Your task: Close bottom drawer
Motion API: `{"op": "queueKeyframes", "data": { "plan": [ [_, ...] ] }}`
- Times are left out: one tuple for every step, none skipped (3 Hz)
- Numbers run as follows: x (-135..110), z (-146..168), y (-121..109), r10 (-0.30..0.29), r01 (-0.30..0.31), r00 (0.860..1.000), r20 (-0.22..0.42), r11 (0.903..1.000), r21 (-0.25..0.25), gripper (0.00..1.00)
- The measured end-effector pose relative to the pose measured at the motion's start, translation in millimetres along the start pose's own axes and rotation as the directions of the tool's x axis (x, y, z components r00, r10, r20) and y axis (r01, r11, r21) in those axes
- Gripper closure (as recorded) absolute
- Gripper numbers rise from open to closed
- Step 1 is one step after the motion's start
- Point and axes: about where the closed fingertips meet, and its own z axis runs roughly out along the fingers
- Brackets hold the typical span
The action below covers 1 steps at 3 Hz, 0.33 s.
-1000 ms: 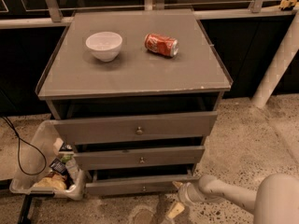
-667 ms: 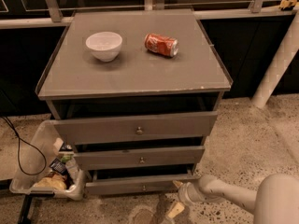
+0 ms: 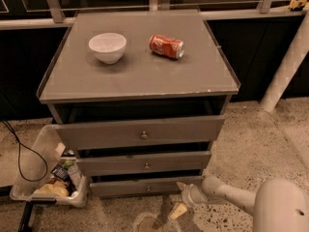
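Since 1 s ago almost nothing has moved: the gripper (image 3: pixel 179 198) has maybe crept a touch left toward the cabinet; the bottom drawer looks pushed in a little; bowl & can are unchanged.

Camera view: gripper sits low, right of centre, just above the floor at the right end of the bottom drawer (image 3: pixel 145 186); fingers look spread, one tip up by the drawer front's right corner, the other lower near the floor; pinching nothing; can't tell if the upper tip touches the panel.

Bottom drawer is lowest of 3 in the grey cabinet (image 3: pixel 140 76), slim front w/ small knob; a dark gap shows above it, so prob. not yet home.

Progress, as I judge it: approach done, arm in place at the front; the rest of the push inward is left, until the front sits flush.

White bowl (image 3: pixel 107 46) & red soda can (image 3: pixel 166 46) rest on top, apart; clutter bin (image 3: pixel 46 187) sits on the floor at left.
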Motion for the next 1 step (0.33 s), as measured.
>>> {"op": "queueKeyframes", "data": {
  "plan": [
    [0.0, 0.0, 0.0, 0.000, 0.000, 1.000, 0.000, 1.0000, 0.000, 0.00]
  ]
}}
